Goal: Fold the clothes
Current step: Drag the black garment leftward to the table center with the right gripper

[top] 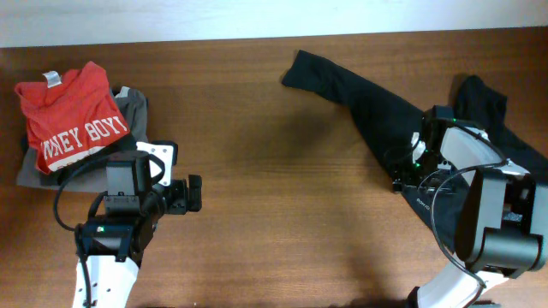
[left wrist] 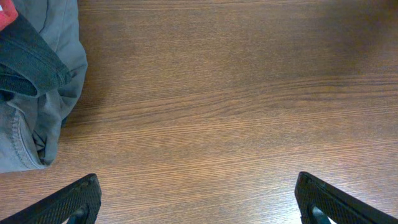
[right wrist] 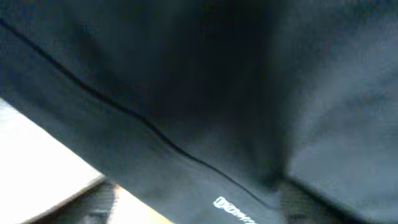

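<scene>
Black trousers (top: pixel 360 98) lie spread out, not yet folded, by the far right corner of the worktop (top: pixel 274 231). One leg reaches toward the middle of the far edge. The right gripper (top: pixel 409 169) is low over them, likely so it can take hold of the cloth for a fold. Its camera is so close that it sees only dark blurry cloth and a small white logo (right wrist: pixel 233 210), so I cannot tell if it is wide or pinched. The left gripper (left wrist: pixel 199 208) is wide with nothing in it, over bare wood near the left edge, maybe waiting its turn. A red T-shirt (top: pixel 73 120) sits on a grey garment (left wrist: pixel 25 137) in the far left corner, out of the way.
</scene>
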`<state>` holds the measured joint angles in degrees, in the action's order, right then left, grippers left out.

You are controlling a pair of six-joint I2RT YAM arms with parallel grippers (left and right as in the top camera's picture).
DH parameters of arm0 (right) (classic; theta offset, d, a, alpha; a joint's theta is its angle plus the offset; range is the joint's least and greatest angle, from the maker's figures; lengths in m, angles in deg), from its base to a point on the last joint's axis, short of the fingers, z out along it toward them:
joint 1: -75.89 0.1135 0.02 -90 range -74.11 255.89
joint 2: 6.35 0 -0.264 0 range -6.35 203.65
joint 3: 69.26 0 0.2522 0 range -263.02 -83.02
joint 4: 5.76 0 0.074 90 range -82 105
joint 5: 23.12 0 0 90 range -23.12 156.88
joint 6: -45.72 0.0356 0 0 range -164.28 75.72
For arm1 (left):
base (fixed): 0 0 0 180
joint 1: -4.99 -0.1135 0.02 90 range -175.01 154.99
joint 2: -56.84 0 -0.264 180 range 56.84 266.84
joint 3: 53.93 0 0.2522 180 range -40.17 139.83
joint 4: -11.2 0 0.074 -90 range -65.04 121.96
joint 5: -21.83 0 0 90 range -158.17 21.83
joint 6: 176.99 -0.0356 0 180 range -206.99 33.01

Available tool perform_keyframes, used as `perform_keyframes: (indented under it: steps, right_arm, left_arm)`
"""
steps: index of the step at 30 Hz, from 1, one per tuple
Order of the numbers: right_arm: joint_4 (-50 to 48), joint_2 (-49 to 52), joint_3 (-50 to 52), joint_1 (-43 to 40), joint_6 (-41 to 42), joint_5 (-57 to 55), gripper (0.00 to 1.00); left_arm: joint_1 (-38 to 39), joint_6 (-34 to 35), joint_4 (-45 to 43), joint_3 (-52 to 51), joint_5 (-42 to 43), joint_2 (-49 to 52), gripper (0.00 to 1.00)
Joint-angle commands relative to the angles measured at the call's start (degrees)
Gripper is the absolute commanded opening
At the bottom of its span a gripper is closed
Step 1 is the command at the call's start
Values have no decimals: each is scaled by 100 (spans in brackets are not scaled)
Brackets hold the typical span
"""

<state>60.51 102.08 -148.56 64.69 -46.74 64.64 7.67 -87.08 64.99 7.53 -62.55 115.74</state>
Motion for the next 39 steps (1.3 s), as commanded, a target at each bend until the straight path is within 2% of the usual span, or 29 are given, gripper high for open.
perform_keyframes:
  steps: [1, 3, 4, 9, 13, 17, 20, 27, 28, 30, 32, 33, 34, 37, 39]
  right_arm:
    - [-212, 162, 264, 31, 210, -76, 38]
    - [-245, 162, 262, 31, 297, -72, 10]
    - [-247, 162, 262, 31, 343, -42, 4]
    - [-249, 160, 243, 92, 330, 1167, 4]
    - [-251, 155, 210, 553, 289, 1840, 4]
    - [-415, 155, 55, 1482, 354, 2247, 4]
    - [-682, 155, -229, 2284, 767, 2374, 4]
    - [-1360, 155, -1429, 3827, 918, 2341, 5]
    - [-1394, 155, -1606, 3928, 920, 2267, 9]
    - [-1390, 155, -2048, 4076, 920, 2105, 24]
    - [-1279, 153, -2494, 4124, 920, 1993, 31]
    - [-1128, 153, -2712, 4111, 918, 1928, 38]
    - [-953, 155, -2907, 4079, 918, 1840, 51]
    - [-291, 153, -3421, 3908, 918, 1438, 72]
    - [105, 153, -3648, 3748, 918, 1143, 77]
  left_arm:
    - [28, 57, -7, 131, 63, 24, 99]
    - [28, 55, -7, 131, 63, 24, 99]
    - [28, 57, -7, 131, 63, 24, 99]
    - [28, 57, -7, 131, 63, 24, 99]
    - [28, 55, -9, 131, 61, 24, 99]
    - [28, 55, -13, 131, 63, 24, 99]
    - [28, 55, -13, 131, 61, 24, 99]
    - [28, 57, -11, 131, 63, 24, 99]
    - [28, 57, -9, 131, 63, 24, 99]
    - [28, 57, -9, 131, 63, 24, 99]
    - [28, 57, 11, 131, 81, 24, 99]
    - [28, 57, 31, 131, 103, 24, 99]
    - [28, 59, 61, 131, 146, 24, 99]
    - [28, 57, 201, 131, 422, 24, 99]
    - [28, 59, 282, 131, 581, 24, 99]
